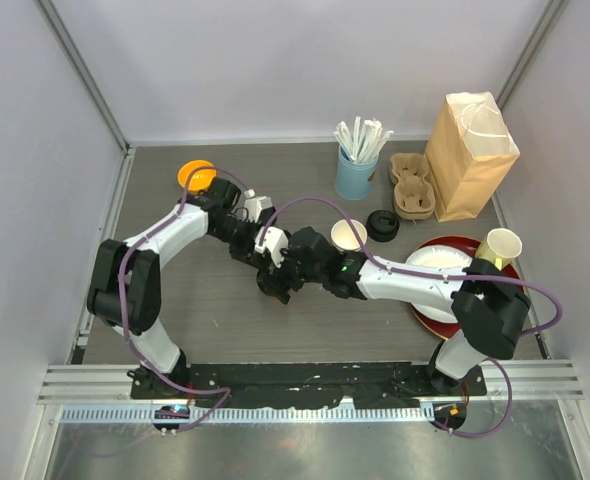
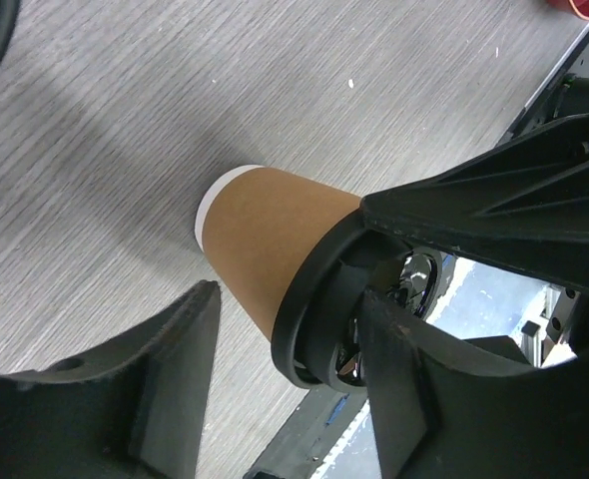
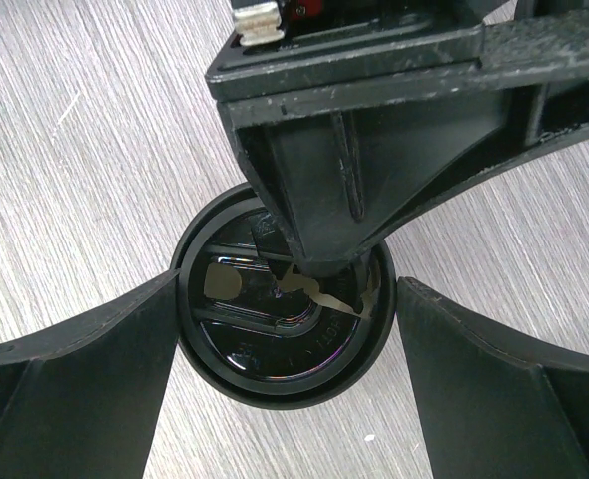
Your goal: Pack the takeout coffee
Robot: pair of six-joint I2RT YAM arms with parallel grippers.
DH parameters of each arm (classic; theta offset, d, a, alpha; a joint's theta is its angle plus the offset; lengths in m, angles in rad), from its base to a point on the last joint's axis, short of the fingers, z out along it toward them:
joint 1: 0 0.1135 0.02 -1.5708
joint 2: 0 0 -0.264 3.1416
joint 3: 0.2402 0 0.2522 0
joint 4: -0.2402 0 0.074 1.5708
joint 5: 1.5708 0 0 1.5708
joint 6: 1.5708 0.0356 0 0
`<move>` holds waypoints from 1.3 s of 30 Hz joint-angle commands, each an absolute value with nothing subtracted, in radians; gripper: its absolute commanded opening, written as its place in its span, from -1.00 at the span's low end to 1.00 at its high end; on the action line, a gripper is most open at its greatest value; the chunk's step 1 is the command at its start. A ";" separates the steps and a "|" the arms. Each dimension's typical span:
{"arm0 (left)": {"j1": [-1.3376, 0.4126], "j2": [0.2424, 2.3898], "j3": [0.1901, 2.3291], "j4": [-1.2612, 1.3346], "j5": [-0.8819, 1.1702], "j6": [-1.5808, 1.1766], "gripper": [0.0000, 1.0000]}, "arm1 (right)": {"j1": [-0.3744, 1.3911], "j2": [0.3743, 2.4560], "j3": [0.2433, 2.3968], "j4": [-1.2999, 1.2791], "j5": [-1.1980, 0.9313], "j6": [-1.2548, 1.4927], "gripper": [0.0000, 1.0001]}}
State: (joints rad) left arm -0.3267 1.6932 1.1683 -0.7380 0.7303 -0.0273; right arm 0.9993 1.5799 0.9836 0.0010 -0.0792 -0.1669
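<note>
Lidded cup stands mid-table, both grippers on it
The right gripper hangs over the lid, fingers spread wide to either side and touching its rim; the left gripper is parted too, one finger clear of the cup wall. As I judge it, the left should back away first, then the right sink below the lid rim, close gently on the paper wall, and carry it upright to the carrier
</note>
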 commanded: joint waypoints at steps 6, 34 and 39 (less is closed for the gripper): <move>-0.353 1.707 1.173 -0.749 0.629 -0.005 0.04 | 0.988 1.545 0.985 0.031 -0.069 -0.175 0.82; -0.382 1.562 1.243 -0.761 0.587 0.028 0.12 | 0.887 1.482 0.945 0.091 -0.158 -0.052 0.78; -0.380 1.597 1.236 -0.755 0.617 0.032 0.11 | 0.884 1.451 0.953 0.089 -0.240 -0.054 0.77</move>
State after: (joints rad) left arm -0.3798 1.5894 1.2205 -0.7483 0.5636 0.0124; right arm 0.8879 1.5055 0.9417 0.0372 -0.1669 -0.0750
